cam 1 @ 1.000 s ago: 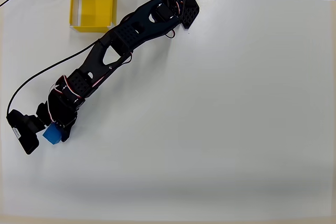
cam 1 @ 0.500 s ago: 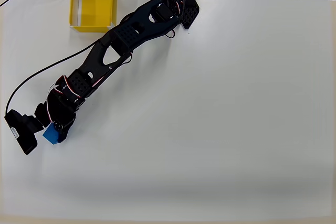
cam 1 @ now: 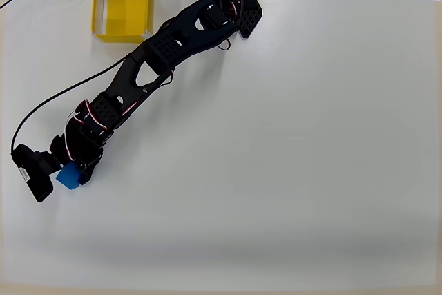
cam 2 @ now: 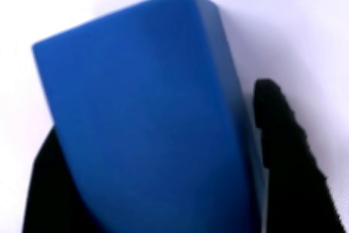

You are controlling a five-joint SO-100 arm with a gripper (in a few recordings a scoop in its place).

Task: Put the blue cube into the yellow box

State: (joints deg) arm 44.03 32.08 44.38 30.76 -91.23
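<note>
Blue cube point(cam 2: 147, 118), matte and slightly oblong, sits between the black jaws, fingers point(cam 2: 283, 151) closing on it.

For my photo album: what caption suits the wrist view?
Blue cube between the black jaws, white table behind.

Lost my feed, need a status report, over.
Gripper closing on blue cube, low left of table. Yellow box open, far corner. Nothing between but the arm itself.
</note>
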